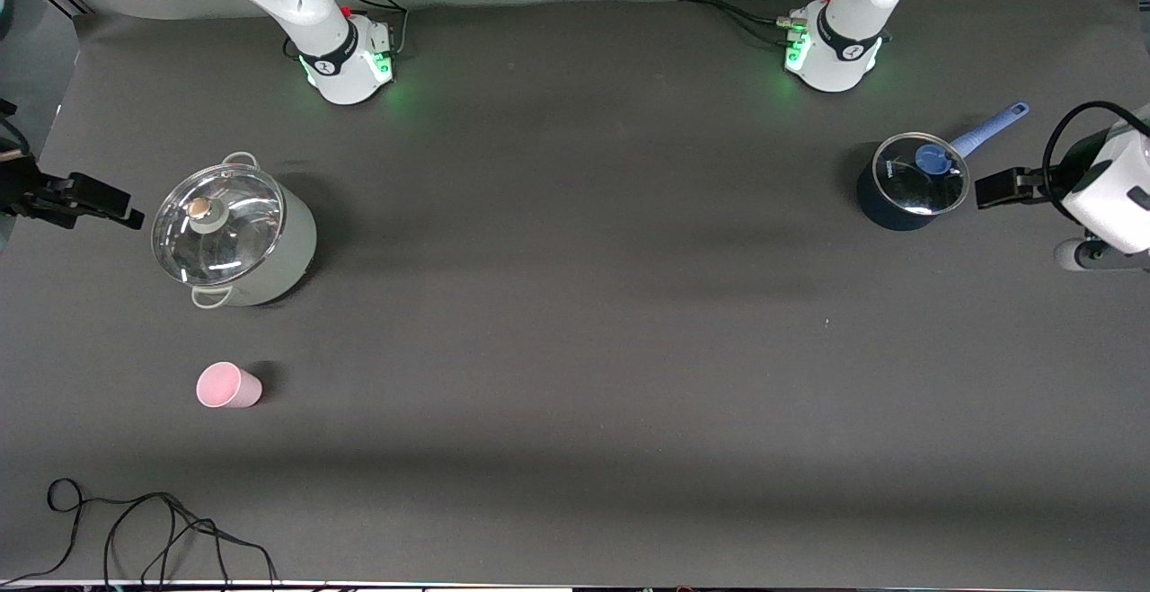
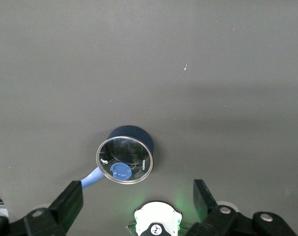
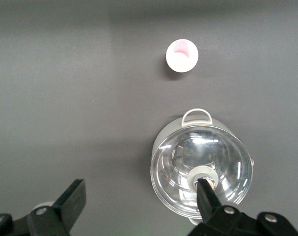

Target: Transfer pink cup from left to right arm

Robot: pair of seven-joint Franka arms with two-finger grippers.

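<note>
The pink cup (image 1: 228, 385) (image 3: 182, 55) stands upright on the dark mat at the right arm's end of the table, nearer to the front camera than the pale pot. Nothing touches it. My right gripper (image 1: 67, 197) (image 3: 140, 189) hangs open and empty high over the table's edge, beside the pale pot. My left gripper (image 1: 1011, 188) (image 2: 137, 192) hangs open and empty at the left arm's end, high beside the dark blue saucepan. The cup does not show in the left wrist view.
A pale lidded pot (image 1: 234, 233) (image 3: 202, 167) with a glass lid stands by the right arm. A dark blue saucepan (image 1: 912, 181) (image 2: 125, 160) with glass lid and blue handle stands by the left arm. A black cable (image 1: 135, 520) lies at the front corner.
</note>
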